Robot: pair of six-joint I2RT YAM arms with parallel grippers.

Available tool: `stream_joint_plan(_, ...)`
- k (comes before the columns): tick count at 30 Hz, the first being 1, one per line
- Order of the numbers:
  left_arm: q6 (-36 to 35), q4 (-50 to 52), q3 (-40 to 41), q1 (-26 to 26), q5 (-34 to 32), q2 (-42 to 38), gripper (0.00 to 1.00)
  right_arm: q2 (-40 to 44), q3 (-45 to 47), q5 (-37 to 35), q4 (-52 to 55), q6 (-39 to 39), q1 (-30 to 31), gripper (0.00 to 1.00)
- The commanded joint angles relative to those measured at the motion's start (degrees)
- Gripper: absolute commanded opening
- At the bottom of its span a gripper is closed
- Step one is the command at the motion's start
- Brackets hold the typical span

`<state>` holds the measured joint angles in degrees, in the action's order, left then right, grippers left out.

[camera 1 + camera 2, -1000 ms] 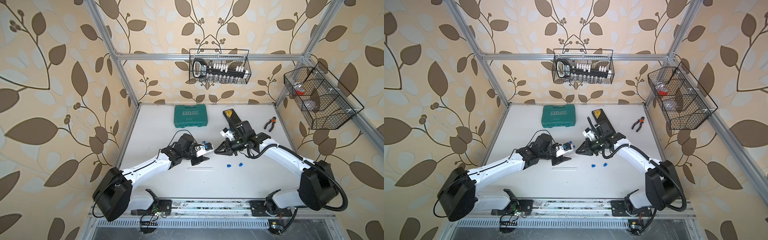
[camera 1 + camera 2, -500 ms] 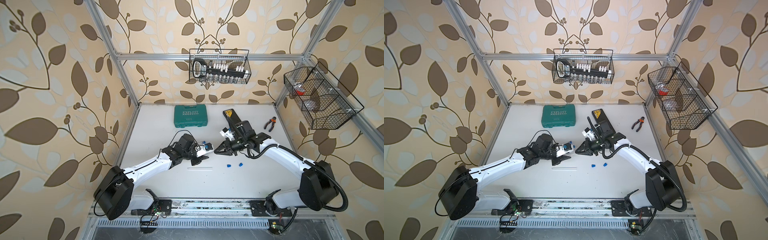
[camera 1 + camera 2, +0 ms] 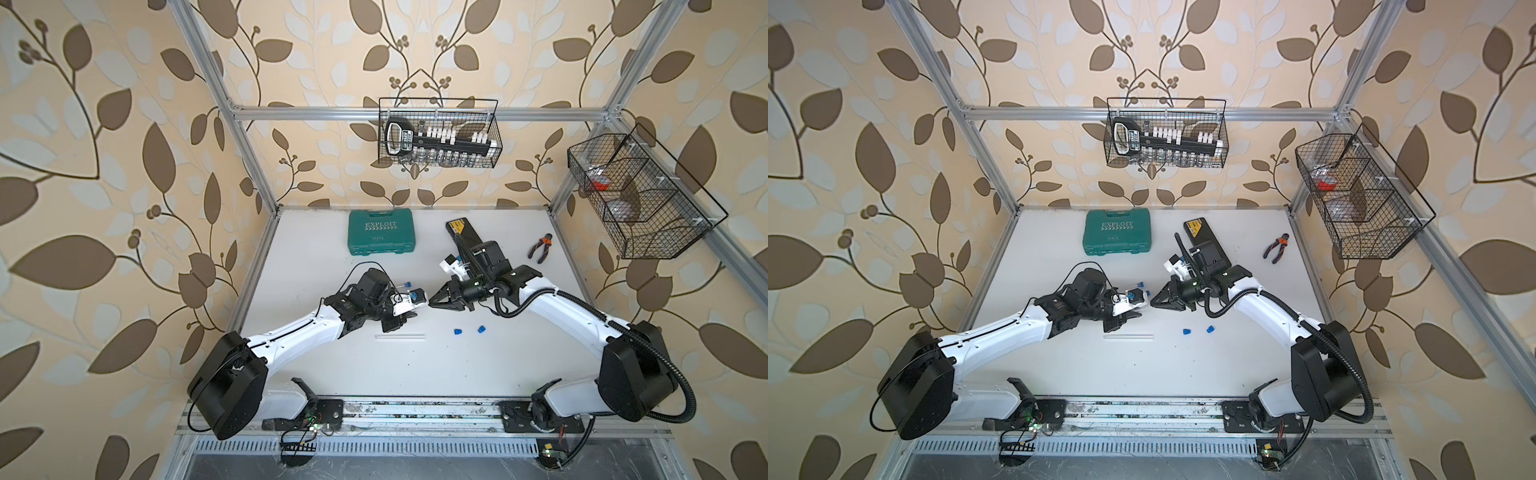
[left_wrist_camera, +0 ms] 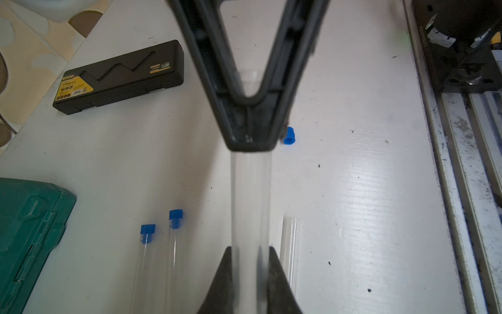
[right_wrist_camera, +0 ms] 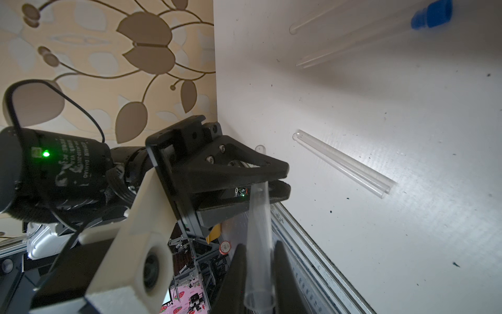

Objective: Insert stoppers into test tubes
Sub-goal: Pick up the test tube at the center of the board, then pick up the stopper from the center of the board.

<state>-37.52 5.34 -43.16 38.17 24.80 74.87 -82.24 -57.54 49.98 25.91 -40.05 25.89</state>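
1. Both top views look steeply down from high on the robot's side, taking in the whole table (image 3: 415,374) almost identically.
2. The left wrist view sits close behind the left gripper (image 4: 250,251), facing the right gripper (image 4: 250,142).
3. The right wrist view faces the opposite way; both share the clear tube (image 4: 250,195).

In a top view, left arm (image 3: 291,332) and right arm (image 3: 573,307) are white shells with chunky black joints, ribbed black hose (image 3: 683,386) lower right. The left gripper (image 5: 288,179): matte black wedges, tiny screws.
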Motion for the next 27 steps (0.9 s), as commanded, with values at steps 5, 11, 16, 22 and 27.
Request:
stream_joint_plan(5,-1.0,0.57,-2.28,-0.22,-2.12,-0.86,0.0,0.72,-2.04,0.51,0.13,1.09,0.13,0.32)
stream_joint_plan(11,3.58,-1.6,-2.24,-1.17,-7.57,-0.96,0.0,5.33,-2.73,-3.13,-0.39,5.62,-4.87,0.54)
stream_joint_plan(16,8.24,-2.76,-2.13,-4.37,-10.43,-0.87,0.0,8.47,-6.49,-22.64,9.79,25.64,-7.23,0.47)
stream_joint_plan(22,16.21,-6.4,-1.62,-11.0,-6.52,-0.96,0.0,9.67,-6.87,-37.9,11.69,47.66,-5.81,0.48)
stream_joint_plan(27,14.74,-8.69,-0.05,-11.1,-6.03,-1.26,0.0,9.81,-2.58,-46.68,15.92,66.72,0.4,0.52)
